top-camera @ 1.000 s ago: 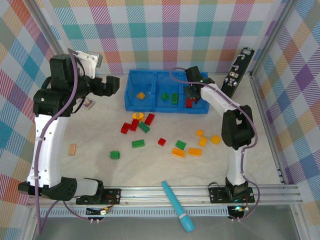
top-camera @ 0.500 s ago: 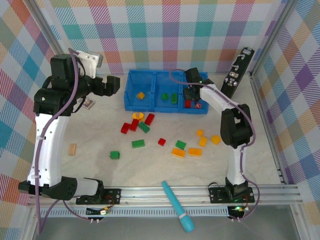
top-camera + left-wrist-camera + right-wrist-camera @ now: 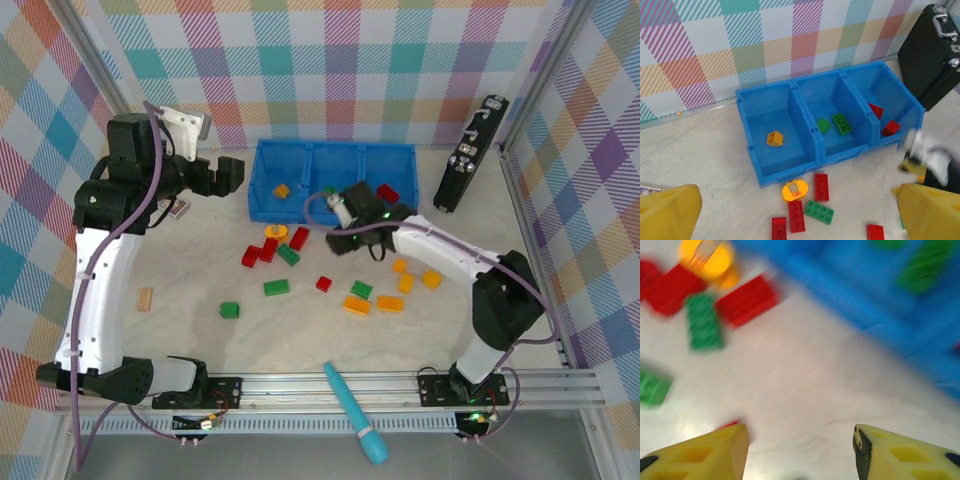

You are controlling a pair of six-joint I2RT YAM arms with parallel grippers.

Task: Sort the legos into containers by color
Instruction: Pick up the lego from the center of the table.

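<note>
left arm: reared up over the counter's left side, hand [image 3: 226, 172] spread wide, empty | right arm: stretched low toward mid-counter, hand [image 3: 799, 434] parted, holding nothing | legos [image 3: 299, 238]: most loose mid-counter, six in the blue tray [image 3: 756, 167] near the far edge

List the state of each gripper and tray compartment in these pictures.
left gripper: open, empty
right gripper: open, empty
left compartment: holds one orange brick
middle compartment: holds two green bricks
right compartment: holds three red bricks
loose legos: unsorted on the table
</note>
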